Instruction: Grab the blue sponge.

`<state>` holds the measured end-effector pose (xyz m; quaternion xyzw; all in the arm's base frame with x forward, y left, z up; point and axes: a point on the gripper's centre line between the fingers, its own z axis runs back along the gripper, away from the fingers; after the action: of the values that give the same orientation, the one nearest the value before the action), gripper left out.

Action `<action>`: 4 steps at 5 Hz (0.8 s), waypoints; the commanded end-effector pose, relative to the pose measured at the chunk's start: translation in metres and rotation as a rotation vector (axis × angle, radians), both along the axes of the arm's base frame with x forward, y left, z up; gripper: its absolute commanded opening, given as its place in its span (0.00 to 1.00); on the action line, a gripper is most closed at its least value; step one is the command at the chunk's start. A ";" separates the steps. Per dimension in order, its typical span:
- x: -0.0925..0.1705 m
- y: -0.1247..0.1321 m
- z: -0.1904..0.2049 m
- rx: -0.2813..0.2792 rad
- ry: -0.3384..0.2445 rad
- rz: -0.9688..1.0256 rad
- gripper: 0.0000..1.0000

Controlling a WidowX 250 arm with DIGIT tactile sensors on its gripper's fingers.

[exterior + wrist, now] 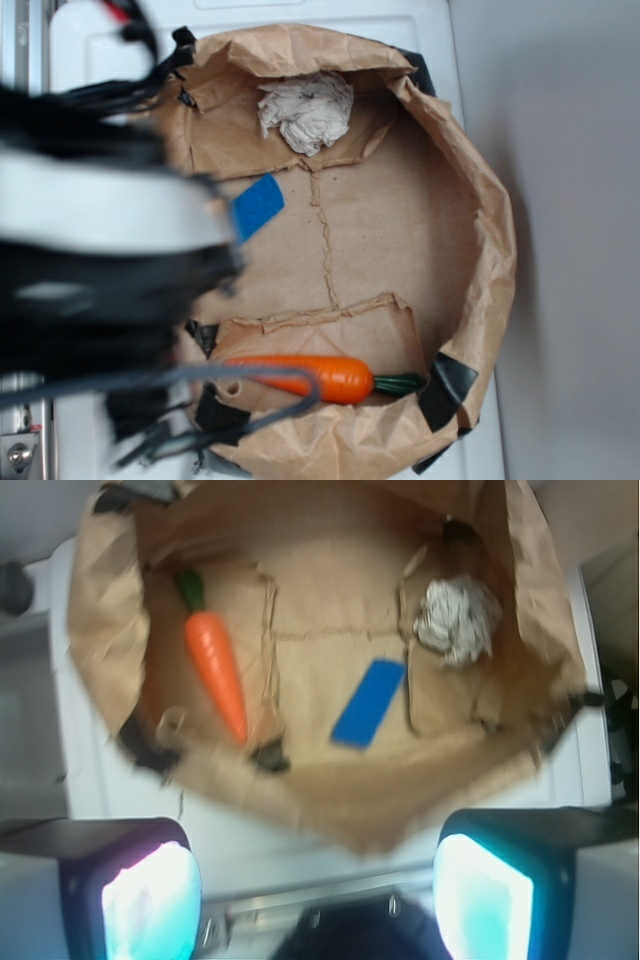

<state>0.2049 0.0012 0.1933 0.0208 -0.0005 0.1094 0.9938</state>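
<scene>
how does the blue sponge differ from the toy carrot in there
The blue sponge is flat and rectangular; the toy carrot is rounded and tapers to a point. The sponge is plain blue, the carrot orange with a green top. The sponge looks shorter than the carrot. The sponge lies mid-floor, the carrot near the wall. Both lie untouched on the brown paper liner.

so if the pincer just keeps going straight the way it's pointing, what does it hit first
Probably the near paper wall of the brown bag, or the bag floor just past it. The open pincer looks down into the bag, with the blue sponge lying a little further in. Depth is hard to judge here.
</scene>
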 end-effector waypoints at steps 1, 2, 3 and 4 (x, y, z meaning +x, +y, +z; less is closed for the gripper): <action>0.005 0.005 0.014 0.002 -0.058 0.010 1.00; 0.005 0.005 0.014 0.002 -0.058 0.010 1.00; 0.005 0.005 0.014 0.002 -0.058 0.010 1.00; 0.019 0.015 -0.027 0.036 -0.098 0.040 1.00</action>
<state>0.2213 0.0084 0.1546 0.0333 -0.0310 0.1151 0.9923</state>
